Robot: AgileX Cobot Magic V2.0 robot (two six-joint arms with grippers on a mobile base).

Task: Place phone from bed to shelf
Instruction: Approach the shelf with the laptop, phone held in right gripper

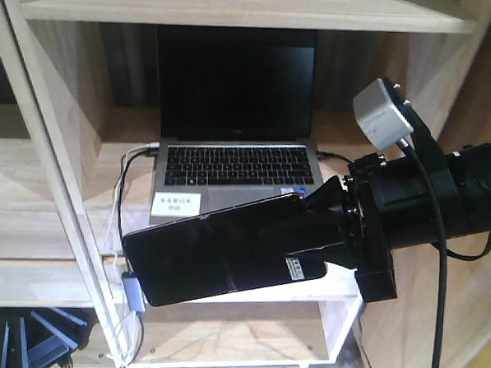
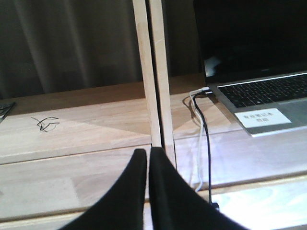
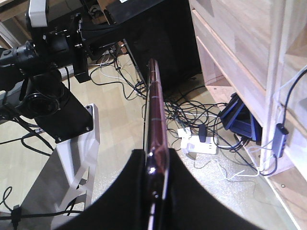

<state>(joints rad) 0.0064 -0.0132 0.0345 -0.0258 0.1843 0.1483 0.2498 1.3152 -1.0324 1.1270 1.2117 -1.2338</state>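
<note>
Right fingers (image 1: 313,225) clamp the phone (image 1: 200,260) by one end, tilted before the shelf (image 1: 46,223) edge; it could clip the laptop (image 1: 230,163) or slip. Left fingers (image 2: 134,191) closed, empty.

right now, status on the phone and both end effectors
Right end effector shut on phone, in the air short of the shelf. Left end effector shut, empty. Laptop and cables take up the board ahead.
</note>
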